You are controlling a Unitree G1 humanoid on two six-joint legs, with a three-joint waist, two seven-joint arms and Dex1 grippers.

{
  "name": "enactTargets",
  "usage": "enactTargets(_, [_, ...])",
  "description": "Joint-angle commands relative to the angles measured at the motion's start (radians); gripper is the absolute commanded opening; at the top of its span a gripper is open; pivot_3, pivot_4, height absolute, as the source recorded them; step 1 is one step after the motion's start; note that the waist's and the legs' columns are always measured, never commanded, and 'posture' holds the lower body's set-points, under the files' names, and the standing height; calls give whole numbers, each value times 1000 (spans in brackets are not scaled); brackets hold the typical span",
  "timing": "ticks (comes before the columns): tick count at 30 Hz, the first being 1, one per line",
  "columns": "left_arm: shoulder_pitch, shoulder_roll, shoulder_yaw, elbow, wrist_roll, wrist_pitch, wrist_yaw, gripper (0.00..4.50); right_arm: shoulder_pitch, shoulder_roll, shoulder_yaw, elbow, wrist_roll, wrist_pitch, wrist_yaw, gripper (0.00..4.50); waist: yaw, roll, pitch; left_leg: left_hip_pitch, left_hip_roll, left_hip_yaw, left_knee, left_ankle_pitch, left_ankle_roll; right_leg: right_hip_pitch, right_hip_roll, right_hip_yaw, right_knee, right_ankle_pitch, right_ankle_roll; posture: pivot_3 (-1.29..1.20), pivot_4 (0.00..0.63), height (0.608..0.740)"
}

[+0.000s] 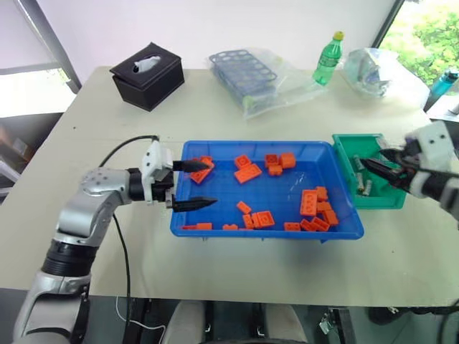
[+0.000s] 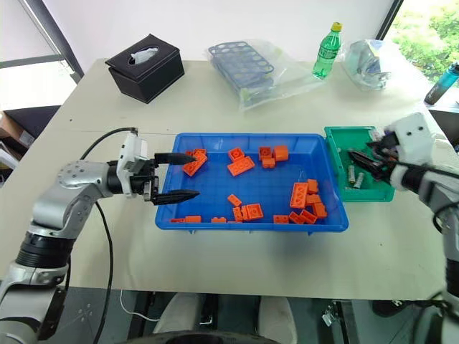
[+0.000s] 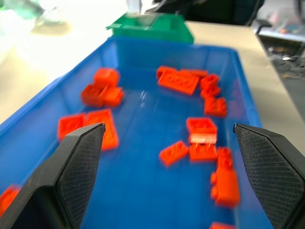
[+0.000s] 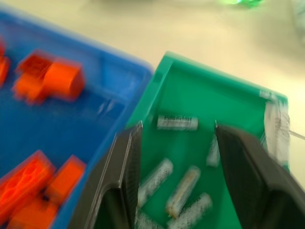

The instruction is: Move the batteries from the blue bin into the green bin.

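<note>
Right pincer (image 4: 174, 157) above batteries (image 4: 183, 183).

Silver batteries (image 4: 177, 122) lying loose in green bin (image 4: 224, 100), beside blue bin (image 1: 215, 226) holding orange bricks (image 1: 247, 173)

A lab-like workroom is being suggested by a blue tube rack (image 1: 244, 69) in plastic, a tissue box (image 1: 148, 74) and a pale worktable (image 1: 215, 115).
</note>
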Motion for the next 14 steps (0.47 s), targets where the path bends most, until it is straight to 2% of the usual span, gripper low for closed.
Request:
enactTargets(1, [1,48,102,-4,-53,29,10,4500,112,-65,-156,43,3,-220,209,2420,0,0,0,0,0,0,0,-1,1,0,0,0,0,0,0,0,150,716])
enactTargets(5, [-7,114,174,36,-72,67,17,4500,202,-110,-262,162,39,-316,383,2420,-1,0,0,2,0,0,0,-2,4,3,0,0,0,0,0,0,150,716])
enactTargets(9, [13,177,216,83,-61,49,-11,4500,244,-139,-277,245,35,-372,479,2420,-8,0,0,3,1,0,0,-2,4,3,0,0,0,0,0,0,150,716])
enactTargets(14, [10,221,246,144,-38,9,-15,4500,231,-138,-242,252,39,-376,487,2420,-11,0,0,3,1,0,0,-2,3,3,0,0,0,0,0,0,150,716])
